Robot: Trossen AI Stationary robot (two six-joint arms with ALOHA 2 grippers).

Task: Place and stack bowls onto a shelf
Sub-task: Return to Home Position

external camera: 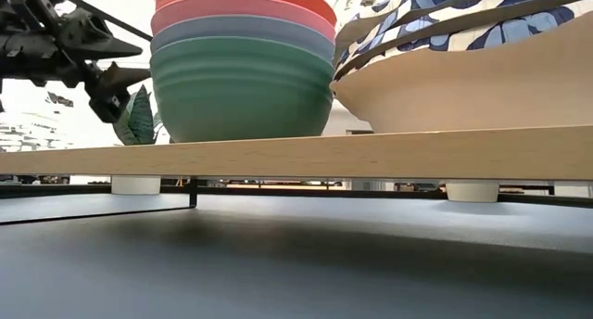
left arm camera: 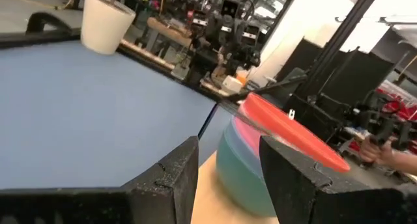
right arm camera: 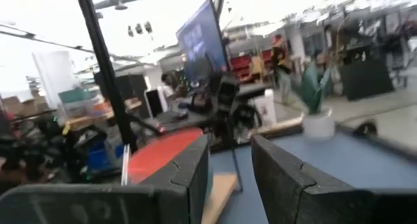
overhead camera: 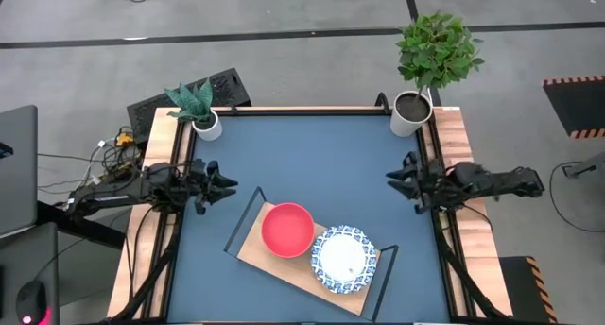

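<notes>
While arms wait at the counter (overhead camera: pixel 321 164) sides, shelf (overhead camera: pixel 284 271) nearest, pink-red bowl (overhead camera: pixel 286 229) topping stack on teal bowl (external camera: pixel 241 96), white-blue bowls (overhead camera: pixel 342 257) stacked alongside, left gripper (overhead camera: pixel 227 183) & right gripper (overhead camera: pixel 395 177) farther, jaws apart, empty, plant pots (overhead camera: pixel 409 114) at far corners.

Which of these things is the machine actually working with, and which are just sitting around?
Part of the job: red-topped bowl stack; white-and-blue bowl stack; wooden shelf; left pincer and right pincer, open, empty, at the table's sides.
Just lying about: spiky plant; leafy plant; laptop.
</notes>
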